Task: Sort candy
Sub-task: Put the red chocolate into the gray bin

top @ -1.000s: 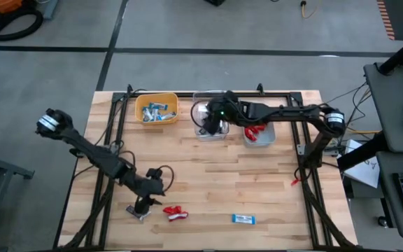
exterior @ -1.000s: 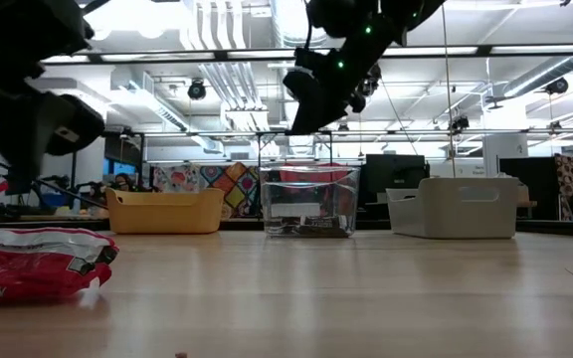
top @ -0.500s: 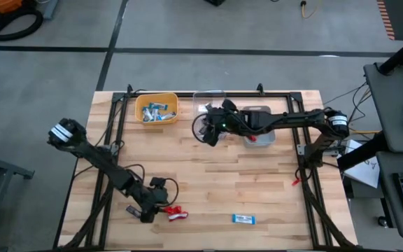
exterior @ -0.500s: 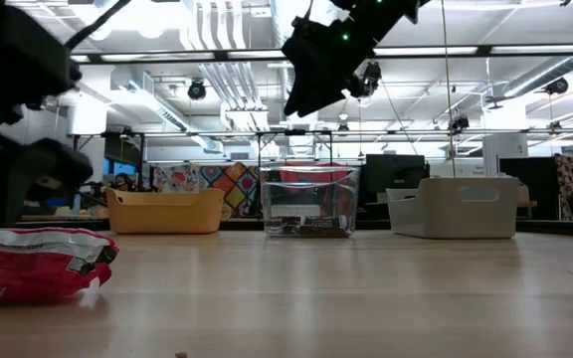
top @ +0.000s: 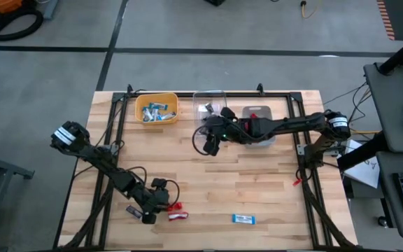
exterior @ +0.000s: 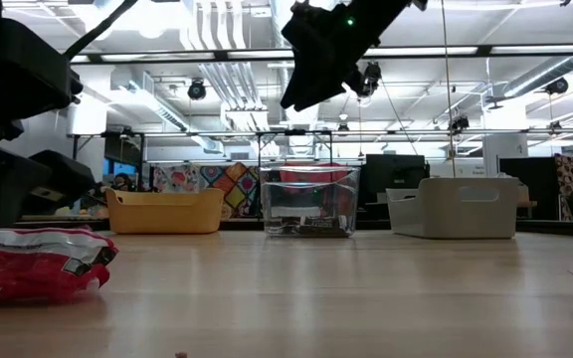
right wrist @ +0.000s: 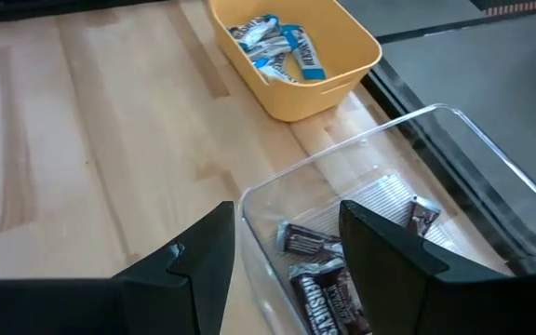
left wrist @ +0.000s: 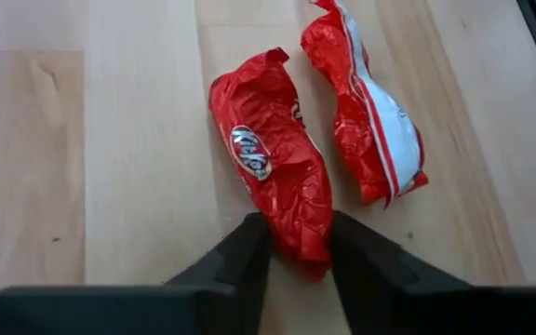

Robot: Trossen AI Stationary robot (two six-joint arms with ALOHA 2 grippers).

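Left gripper is down at the near-left part of the table, jaws straddling the end of a red candy. The fingers look to be touching the wrapper, but a firm clamp can't be confirmed yet. Step in hand: picking a red piece for sorting.

A second red candy lies just beside it, apart from the jaws. In the high view the pair sits near the table's front edge, left of centre. A blue-and-white candy lies further right along the same edge, long axis parallel to it.

The gripped red candy's long axis runs straight out from the gripper, logo side up. The neighbour lies roughly parallel, slightly splayed at the far end.

Right gripper hovers over the near edge of the clear bin, jaws apart, nothing held. Brown candy is inside; blue-and-white pieces are in the yellow bin.

Next move: finish closing, lift clear without dragging the neighbour, then carry to the grey bin at the far edge.
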